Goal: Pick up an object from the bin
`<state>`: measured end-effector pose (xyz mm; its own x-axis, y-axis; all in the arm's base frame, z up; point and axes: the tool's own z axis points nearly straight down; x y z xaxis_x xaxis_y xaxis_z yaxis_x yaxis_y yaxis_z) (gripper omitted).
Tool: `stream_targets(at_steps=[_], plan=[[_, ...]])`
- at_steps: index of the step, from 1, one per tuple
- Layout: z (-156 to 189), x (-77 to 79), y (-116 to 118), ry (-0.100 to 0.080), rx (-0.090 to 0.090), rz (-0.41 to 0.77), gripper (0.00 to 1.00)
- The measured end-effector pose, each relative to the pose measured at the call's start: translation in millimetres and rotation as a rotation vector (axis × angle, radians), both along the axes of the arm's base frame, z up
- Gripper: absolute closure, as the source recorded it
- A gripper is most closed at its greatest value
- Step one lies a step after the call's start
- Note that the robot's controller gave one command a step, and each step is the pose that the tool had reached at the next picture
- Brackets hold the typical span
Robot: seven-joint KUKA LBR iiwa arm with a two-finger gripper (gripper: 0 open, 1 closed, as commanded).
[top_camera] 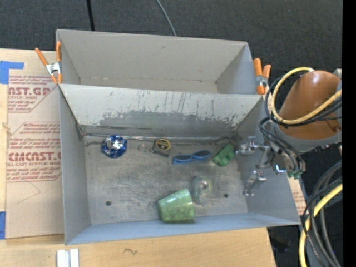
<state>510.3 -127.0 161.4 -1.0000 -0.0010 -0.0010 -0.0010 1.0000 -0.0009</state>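
My gripper (pixel 253 170) sits by the right wall of the bin (pixel 150 113) — small green block (pixel 223 156) just left of it — its grip I can't tell.

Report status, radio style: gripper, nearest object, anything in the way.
Gripper at the grey metal bin right wall, nothing visibly held. Nearest: small green block, beside blue elongated tool, untouched. No obstruction between.

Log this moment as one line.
gripper: right side of bin, beside small green block | green cup: near front wall
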Motion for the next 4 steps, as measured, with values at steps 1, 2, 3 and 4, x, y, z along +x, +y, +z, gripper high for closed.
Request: stream_targets(at_steps=[1, 2, 3, 4], plan=[[-33.5, 17.0, 28.9, 0.001, 0.002, 0.243, 0.0], [-90.5, 77.7, 72.4, -0.001, 0.0, 0.477, 0.0], [-89.8, -2.5, 115.6, -0.003, 0.002, 0.522, 0.0], [-80.3, -7.7, 70.8, 0.0, 0.001, 0.229, 0.0]])
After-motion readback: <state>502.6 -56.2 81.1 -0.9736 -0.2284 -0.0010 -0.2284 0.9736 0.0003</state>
